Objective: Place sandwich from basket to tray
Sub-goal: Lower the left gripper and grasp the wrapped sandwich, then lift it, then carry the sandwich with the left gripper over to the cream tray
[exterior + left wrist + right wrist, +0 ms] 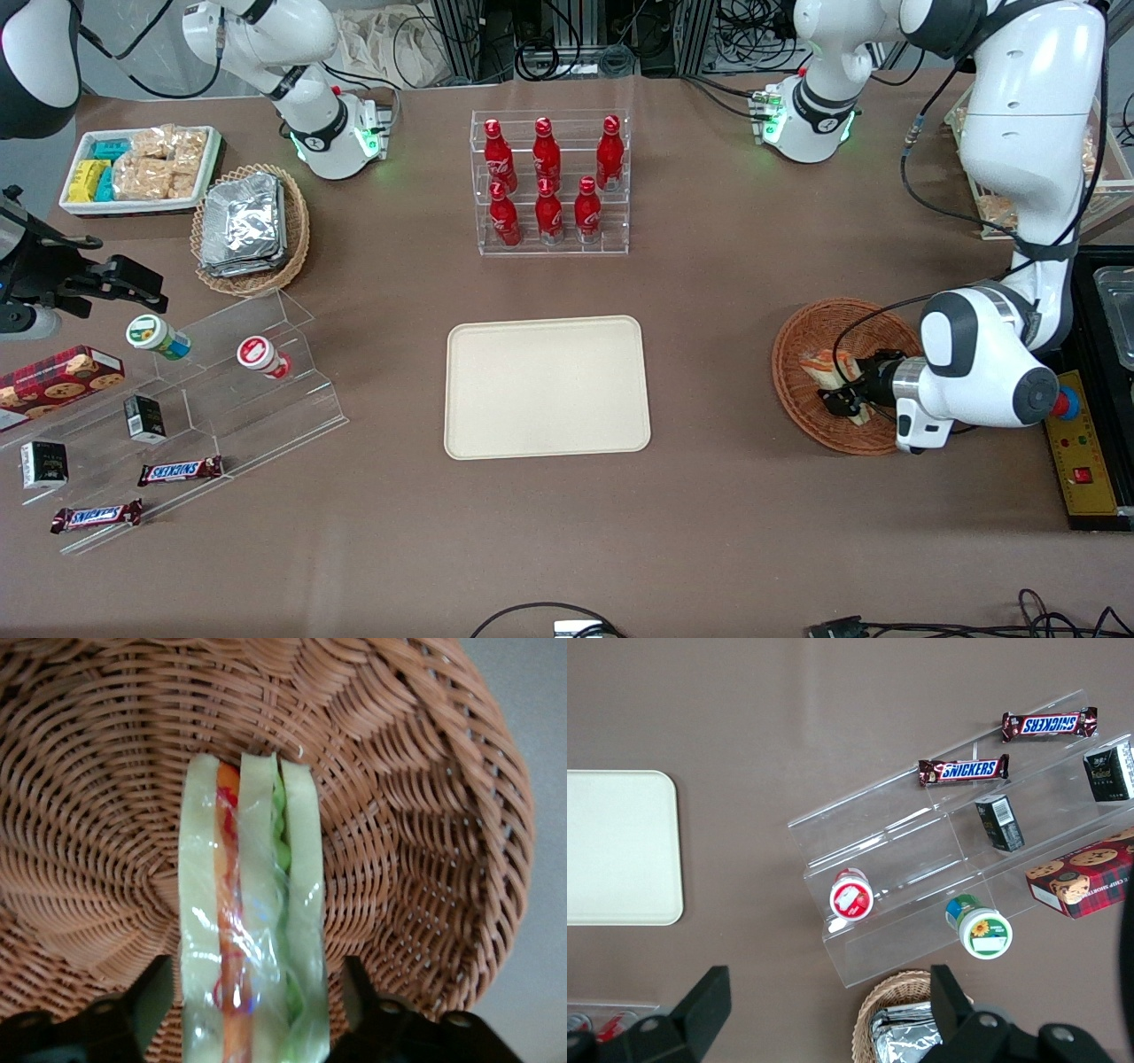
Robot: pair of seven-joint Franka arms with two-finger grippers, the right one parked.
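Two dark fingers (146, 1001) of the tool (843, 400) stand apart, one on each side of the sandwich (252, 921), which lies between them in the basket (802, 354). The wrist view gives this closely: white bread slices on edge, an orange layer beside one finger and a green layer beside the other, clear wrap glinting over both, woven wicker all round. Whether the pads press the wrap or only flank it cannot be told there. The front view adds what the wrist view lacks: the tool reaches down into the basket from the working arm's end of the desk (726, 532), and only a pale wedge of sandwich shows just above it. Well apart from the tool, toward the parked arm's end, the tray (547, 387) lies flat on the desk with nothing on it.
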